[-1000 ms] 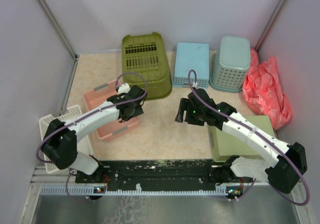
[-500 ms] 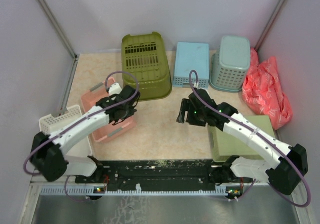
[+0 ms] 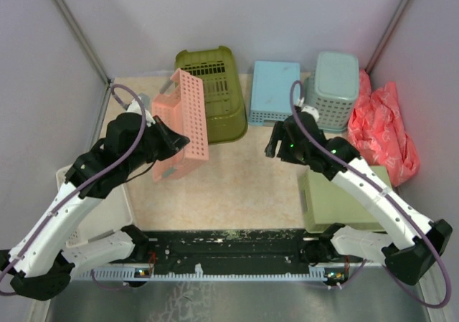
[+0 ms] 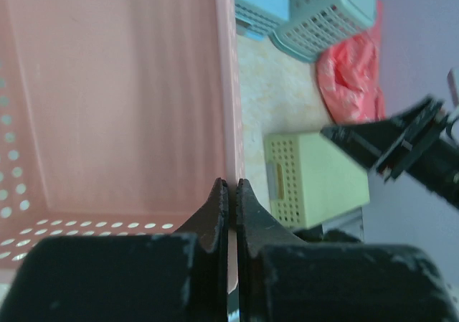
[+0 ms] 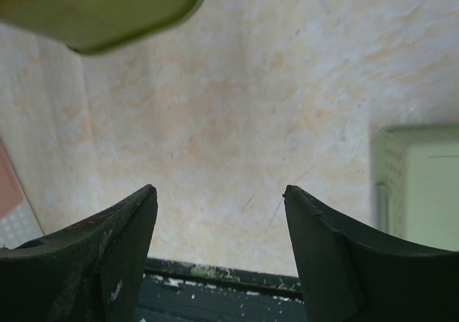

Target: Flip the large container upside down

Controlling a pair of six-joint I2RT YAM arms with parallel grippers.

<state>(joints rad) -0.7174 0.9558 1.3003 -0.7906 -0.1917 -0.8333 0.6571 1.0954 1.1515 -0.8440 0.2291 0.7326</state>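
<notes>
Your left tool (image 4: 231,187) is pinched almost closed on the side wall of a pink basket (image 3: 190,114), holding it tipped on edge. I judge that this grip is on the right thing for the job. The large container (image 3: 224,107) sits just beyond that basket, on the far side from the tool, and neither arm touches it. Your right tool (image 5: 219,204) hangs wide and holds nothing over bare desk (image 3: 237,186). The container is ahead and to its left, and a pale-green tray (image 5: 423,186) is to its right. It is on the move.

Only the top view shows the container's slotted face turned up toward the camera, with the pink basket covering its left side. I cannot tell whether that face is the base seen from outside or the floor seen through the opening. Only the left wrist view shows the thin wall caught between the 2 fingers. The right wrist view shows just 1 rounded corner of the container.
</notes>
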